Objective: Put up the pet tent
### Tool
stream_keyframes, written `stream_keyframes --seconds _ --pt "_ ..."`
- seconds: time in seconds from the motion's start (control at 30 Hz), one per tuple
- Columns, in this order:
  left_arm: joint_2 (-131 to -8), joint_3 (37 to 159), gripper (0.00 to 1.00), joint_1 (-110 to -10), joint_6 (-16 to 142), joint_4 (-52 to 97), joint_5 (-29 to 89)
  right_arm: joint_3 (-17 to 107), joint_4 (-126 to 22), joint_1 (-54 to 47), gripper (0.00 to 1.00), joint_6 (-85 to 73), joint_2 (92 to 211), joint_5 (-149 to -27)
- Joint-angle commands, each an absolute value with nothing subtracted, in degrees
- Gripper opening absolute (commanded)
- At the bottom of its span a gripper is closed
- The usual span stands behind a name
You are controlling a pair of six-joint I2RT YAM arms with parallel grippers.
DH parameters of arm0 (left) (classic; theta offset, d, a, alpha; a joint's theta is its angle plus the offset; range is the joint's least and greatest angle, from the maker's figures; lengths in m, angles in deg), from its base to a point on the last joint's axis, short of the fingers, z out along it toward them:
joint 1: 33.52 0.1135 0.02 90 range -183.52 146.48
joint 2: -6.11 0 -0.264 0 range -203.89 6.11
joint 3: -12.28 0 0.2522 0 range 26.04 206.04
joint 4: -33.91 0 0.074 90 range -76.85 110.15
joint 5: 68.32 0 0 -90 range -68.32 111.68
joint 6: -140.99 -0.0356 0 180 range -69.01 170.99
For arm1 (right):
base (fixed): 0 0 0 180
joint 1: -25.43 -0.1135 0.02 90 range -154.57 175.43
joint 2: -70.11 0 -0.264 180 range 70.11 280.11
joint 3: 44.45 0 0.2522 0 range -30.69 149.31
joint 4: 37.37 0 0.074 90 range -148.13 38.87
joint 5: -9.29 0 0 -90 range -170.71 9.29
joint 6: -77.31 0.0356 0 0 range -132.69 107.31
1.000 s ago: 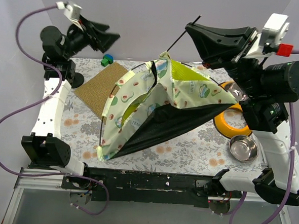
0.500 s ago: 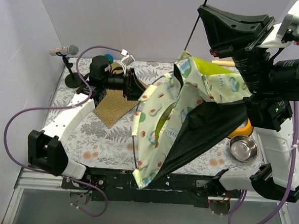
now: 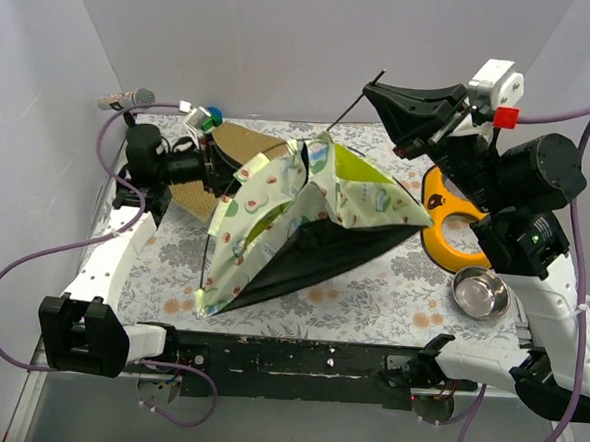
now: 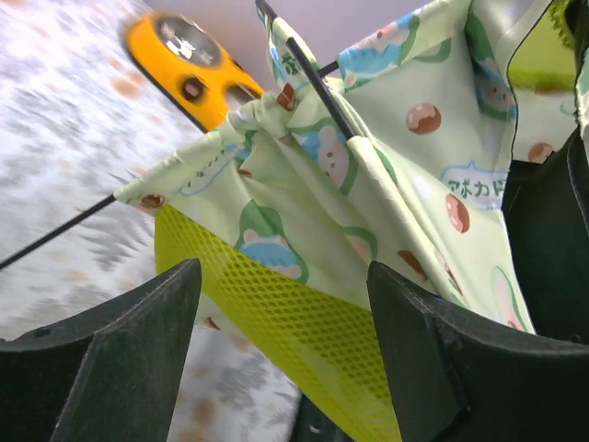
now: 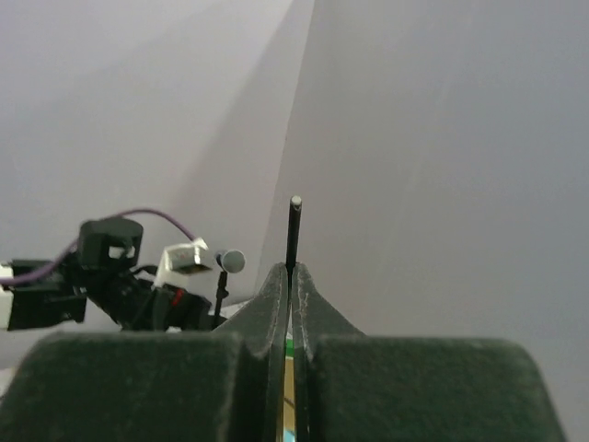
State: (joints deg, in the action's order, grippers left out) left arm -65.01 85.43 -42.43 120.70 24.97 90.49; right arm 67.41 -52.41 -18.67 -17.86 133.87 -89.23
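Observation:
The pet tent point(image 3: 276, 205) hangs in the air over the middle of the table, cream-green printed fabric on top and black underside toward the front. My right gripper point(image 3: 371, 89) is above its back peak, shut on a thin black pole point(image 3: 347, 112) that runs down into the fabric. In the right wrist view the pole point(image 5: 294, 230) sticks up past the gripper point(image 5: 291, 269). My left gripper point(image 3: 228, 167) is at the tent's left edge, open. In the left wrist view the gripper point(image 4: 283, 276) frames the lime mesh lining point(image 4: 276, 313), with its fingers point(image 4: 120, 359) apart from the fabric.
A brown mat point(image 3: 250, 138) lies at the back left, partly behind the left arm. An orange ring point(image 3: 441, 252) and a steel bowl point(image 3: 479, 292) sit at the right. A microphone on a stand point(image 3: 125, 98) is at the back left corner.
My right gripper has come down with the pole, lowering the tent. The left gripper has moved from over the mat to the tent's left edge.

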Motion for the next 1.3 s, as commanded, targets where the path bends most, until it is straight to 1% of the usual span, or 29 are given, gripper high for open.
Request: stream_keyframes --seconds 0.0,0.13,0.2,0.3,0.37,0.4,0.47,0.53,0.63,0.7,0.77,0.87,1.0,1.03,1.1,1.13,1.17,1.2,1.23,1.27 --pt "-62.4 93.4 0.73 -38.1 107.5 17.6 89.2 75.5 -55.5 -18.6 0.01 -25.8 135.9 -88.6" --pt "-64.0 96.3 0.7 -38.1 102.9 12.7 93.6 84.2 -58.7 -18.3 0.01 -26.8 138.5 -88.2" --pt "-63.1 95.7 0.72 -38.1 101.2 12.6 94.6 84.9 -58.6 -18.2 0.01 -27.2 138.2 -88.8" --pt "-61.0 95.9 0.77 -38.1 103.4 17.1 91.7 85.4 -57.7 -18.2 0.01 -28.2 138.0 -88.8" --pt "-60.3 98.2 0.89 -38.1 103.6 19.3 89.7 84.3 -56.0 -18.1 0.01 -29.6 137.3 -89.4" --pt "-60.5 99.9 0.91 -38.1 103.5 19.8 89.1 83.0 -54.7 -18.1 0.01 -30.4 136.6 -90.0" --pt "-61.3 103.8 0.93 -38.1 102.5 19.8 89.0 81.4 -53.1 -18.1 0.01 -31.1 135.5 -92.7" --pt "-62.7 108.5 0.93 -38.1 104.8 24.3 89.6 81.6 -54.5 -18.1 0.01 -30.8 135.1 -96.5" --pt "-65.7 117.1 0.87 -40.3 110.6 33.9 91.6 79.2 -58.1 -18.1 0.01 -32.1 134.0 -104.2" --pt "-67.5 121.9 0.83 -45.7 109.4 36.1 90.3 74.5 -57.5 -18.0 0.01 -33.0 131.8 -106.6" --pt "-69.4 125.7 0.8 -51.7 104.6 36.1 89.1 71.3 -55.9 -18.1 0.01 -33.2 130.8 -107.6" --pt "-73.0 130.6 0.74 -59.6 98.3 36.1 86.5 71.6 -55.7 -18.2 0.01 -33.8 131.4 -107.8" --pt "-79.3 138.8 0.7 -67.1 94.9 35.7 85.5 71.8 -55.1 -18.1 0.01 -34.2 132.2 -105.9" --pt "-80.5 139.7 0.66 -68.3 94.6 34.5 85.1 71.3 -54.4 -18.1 0.01 -34.2 132.0 -105.8" --pt "-80.7 138.4 0.62 -69.8 95.6 33.2 82.3 71.2 -54.3 -18.1 0.01 -34.8 131.8 -104.3" --pt "-80.0 137.0 0.61 -69.8 98.3 33.5 80.4 71.4 -54.7 -18.1 0.01 -35.7 132.1 -102.3" --pt "-79.0 134.5 0.62 -69.8 100.9 33.4 78.0 71.9 -54.7 -18.1 0.01 -35.7 132.1 -98.9" --pt "-76.8 132.0 0.64 -69.8 101.9 32.5 74.6 72.1 -54.3 -18.1 0.01 -35.9 132.1 -95.6" --pt "-74.5 128.1 0.68 -69.7 101.2 31.3 71.4 72.6 -54.2 -18.1 0.01 -36.9 132.2 -93.0" --pt "-71.5 123.9 0.68 -69.5 100.7 30.5 68.7 72.8 -54.4 -18.1 0.01 -37.8 132.2 -91.5"
